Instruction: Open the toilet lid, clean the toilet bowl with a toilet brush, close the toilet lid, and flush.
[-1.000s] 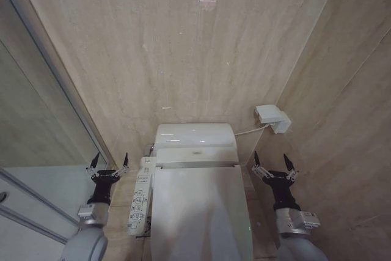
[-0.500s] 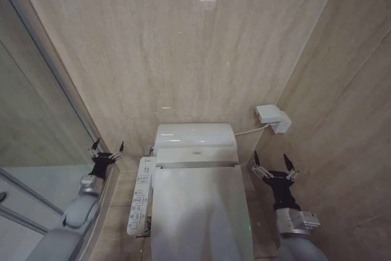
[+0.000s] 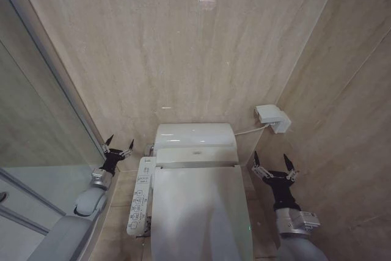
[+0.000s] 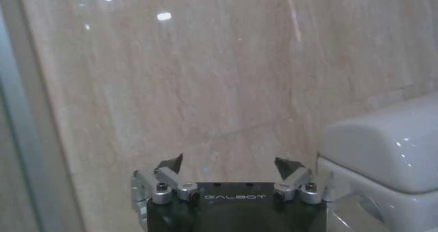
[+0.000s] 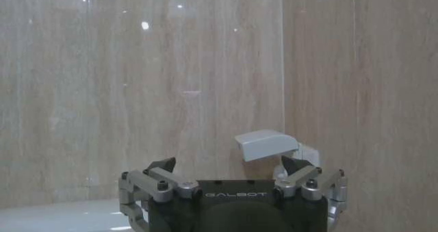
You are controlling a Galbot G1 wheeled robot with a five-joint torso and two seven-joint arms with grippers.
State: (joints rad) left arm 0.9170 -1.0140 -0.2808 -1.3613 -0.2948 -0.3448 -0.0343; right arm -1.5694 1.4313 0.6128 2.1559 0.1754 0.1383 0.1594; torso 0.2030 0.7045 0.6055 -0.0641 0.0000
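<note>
Two pairs of black pointed jaws stand spread and hold nothing: the left gripper (image 3: 118,145) hangs beside the toilet tank near the glass shower partition (image 3: 36,126), and the right gripper (image 3: 274,164) hangs on the other side, below a small white wall box (image 3: 272,118). Between them the large white glossy oval plastic toilet lid (image 3: 200,215) lies shut over the white ceramic toilet bowl, with a white button control panel (image 3: 140,196) along its left edge.

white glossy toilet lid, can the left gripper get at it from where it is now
Probably yes. The left gripper, open, hangs by the wall left of the tank, and the closed white glossy toilet lid lies nearby; between them is the white button control panel.
</note>
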